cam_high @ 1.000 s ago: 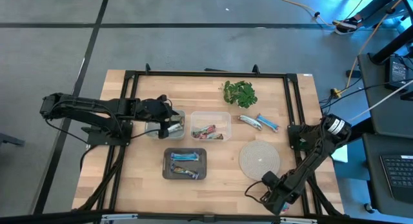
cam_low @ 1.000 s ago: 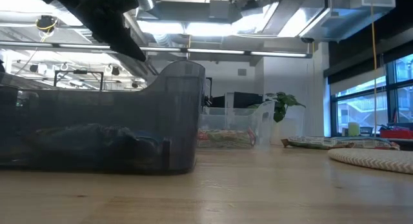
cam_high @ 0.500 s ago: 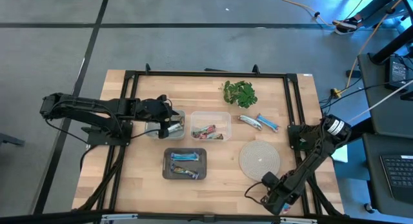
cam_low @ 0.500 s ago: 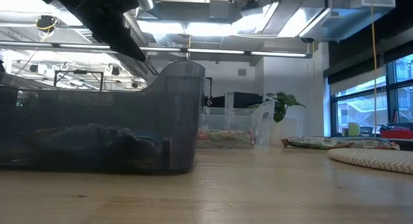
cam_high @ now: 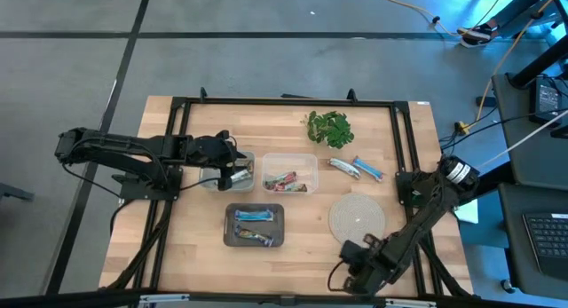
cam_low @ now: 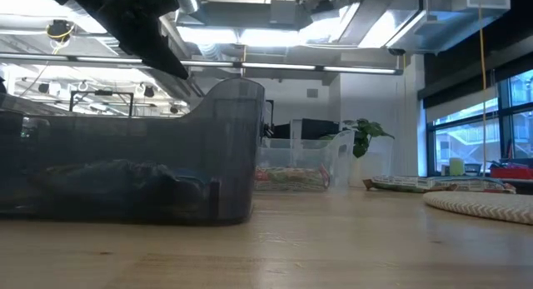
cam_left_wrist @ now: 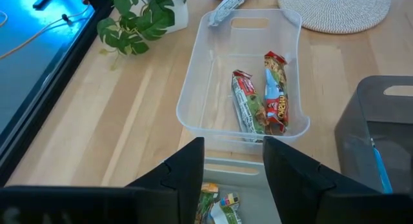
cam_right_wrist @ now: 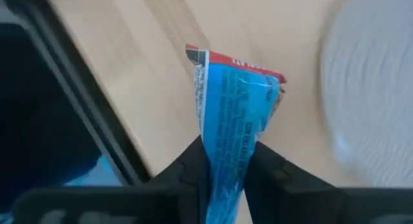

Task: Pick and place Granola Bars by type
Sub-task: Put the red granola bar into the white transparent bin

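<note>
Beside the woven mat (cam_high: pixel 357 217), right end effector (cam_high: pixel 352 274) pinches a blue bar (cam_right_wrist: pixel 227 114).

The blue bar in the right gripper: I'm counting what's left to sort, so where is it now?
The blue bar is pinched in the right gripper at the table's near edge in the high view, near the woven mat, right of the dark bin.

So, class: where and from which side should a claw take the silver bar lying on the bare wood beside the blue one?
Grip the silver bar across its narrow middle, coming straight down. It lies flat on the table; the blue bar sits close at one end, so set the fingers across its long sides.
</note>
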Controlling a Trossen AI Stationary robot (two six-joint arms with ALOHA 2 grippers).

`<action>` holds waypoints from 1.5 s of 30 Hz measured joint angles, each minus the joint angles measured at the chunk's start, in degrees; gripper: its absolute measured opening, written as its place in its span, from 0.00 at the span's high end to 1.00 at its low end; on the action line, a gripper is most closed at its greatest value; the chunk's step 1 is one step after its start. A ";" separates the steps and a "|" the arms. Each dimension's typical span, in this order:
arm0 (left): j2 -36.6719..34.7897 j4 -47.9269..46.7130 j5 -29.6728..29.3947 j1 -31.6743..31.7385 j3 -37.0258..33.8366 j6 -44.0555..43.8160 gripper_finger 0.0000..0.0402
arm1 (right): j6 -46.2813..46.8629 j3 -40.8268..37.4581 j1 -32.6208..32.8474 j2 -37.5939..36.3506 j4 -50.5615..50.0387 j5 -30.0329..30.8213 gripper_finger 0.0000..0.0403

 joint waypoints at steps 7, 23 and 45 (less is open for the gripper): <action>0.00 0.00 0.00 -0.01 0.00 0.00 0.63 | -22.60 11.95 -7.69 -0.09 -15.26 16.87 0.81; 0.00 1.38 0.00 -0.01 0.00 -0.02 0.63 | -72.12 17.63 -32.12 -0.18 -10.10 22.99 0.81; 0.00 1.29 0.01 -0.02 0.00 -0.05 0.62 | -87.95 1.82 -49.04 -0.17 12.72 1.40 0.81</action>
